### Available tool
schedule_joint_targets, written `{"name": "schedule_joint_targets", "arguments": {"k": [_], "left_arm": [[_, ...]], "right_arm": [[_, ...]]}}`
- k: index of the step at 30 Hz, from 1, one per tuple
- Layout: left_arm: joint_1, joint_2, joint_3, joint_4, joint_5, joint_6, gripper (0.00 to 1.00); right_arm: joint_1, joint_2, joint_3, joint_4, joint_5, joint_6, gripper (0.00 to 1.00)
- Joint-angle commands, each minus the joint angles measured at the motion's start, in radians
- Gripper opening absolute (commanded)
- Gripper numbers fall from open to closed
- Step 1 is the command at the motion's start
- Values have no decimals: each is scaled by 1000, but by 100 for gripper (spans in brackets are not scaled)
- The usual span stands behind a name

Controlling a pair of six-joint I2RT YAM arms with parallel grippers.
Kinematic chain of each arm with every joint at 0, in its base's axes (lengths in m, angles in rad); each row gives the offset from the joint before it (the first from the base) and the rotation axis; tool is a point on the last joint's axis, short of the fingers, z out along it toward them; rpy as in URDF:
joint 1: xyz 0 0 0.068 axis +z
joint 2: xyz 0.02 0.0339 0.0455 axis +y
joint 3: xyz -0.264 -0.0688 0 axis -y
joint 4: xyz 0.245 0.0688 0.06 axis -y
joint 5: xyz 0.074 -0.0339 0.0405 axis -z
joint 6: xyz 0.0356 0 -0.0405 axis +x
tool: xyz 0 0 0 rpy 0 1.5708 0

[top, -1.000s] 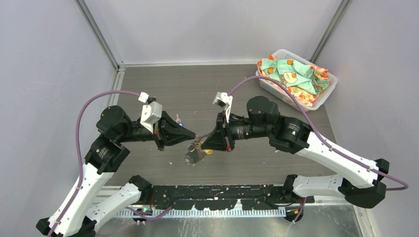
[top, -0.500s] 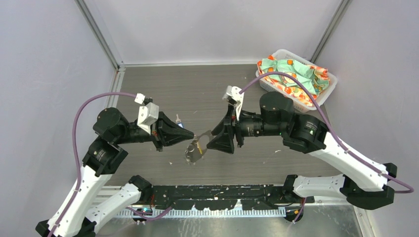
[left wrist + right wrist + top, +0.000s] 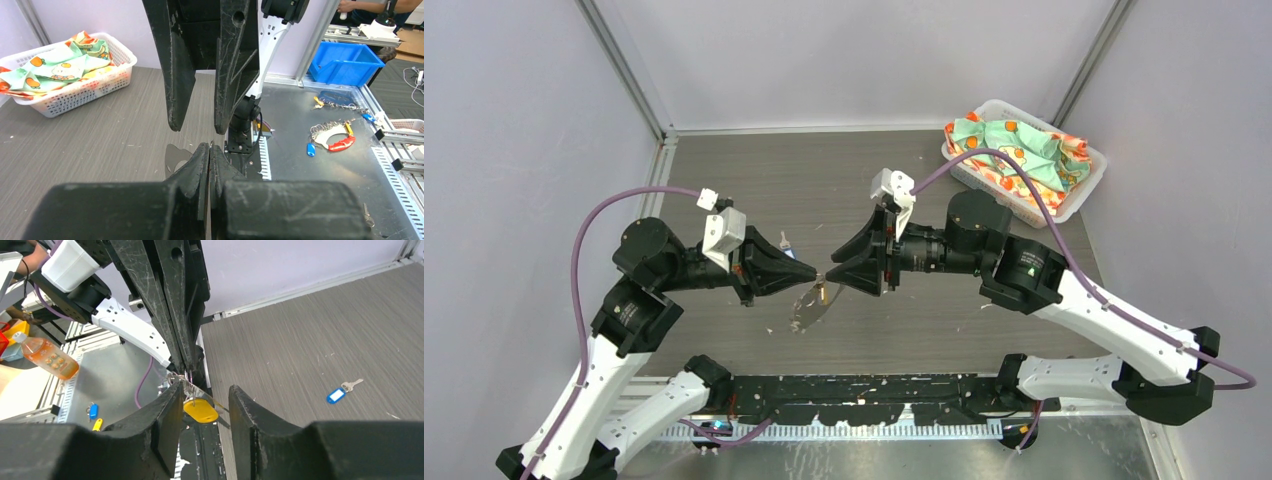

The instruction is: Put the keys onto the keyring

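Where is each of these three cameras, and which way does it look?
Top: above, behind the arms, looking down at the table; both arms show.
Left wrist: on the left arm, facing the right tool and basket; shut left tool shows.
Right wrist: on the right arm, facing the left tool and yellow key; open right tool shows.
Both wrist views share the tools.

A dark grey, wood-grained desk [image 3: 754,170] fills a booth enclosed by plain, pale lilac walls [image 3: 854,60], with aluminium posts [image 3: 622,70] rising at the far corners. A white basket [image 3: 1086,190] of patterned cloth [image 3: 1014,150] sits in the far right corner. A bare metal plate [image 3: 924,460] runs along the near edge, with a blue bin [image 3: 345,62] near it. The light is soft and even.
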Motion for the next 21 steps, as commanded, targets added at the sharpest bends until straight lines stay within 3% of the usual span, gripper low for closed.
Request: {"name": "schedule_joint_targets", "arguments": {"k": [1,6,16,21], "left_arm": [[0,-4,21,53,-3,-7,0],[0,-4,21,55,-6,-8,0],[0,-6,26,50,-9,-11,0],[1,-6,26,49,-10,-12,0]], "right_arm": [[3,-3,-9,124,-21,-13,42],[3,16,-8,133,-58,2,36],[7,26,-26,123,-106,6,36],[10,33,-26,132,-103,6,21]]}}
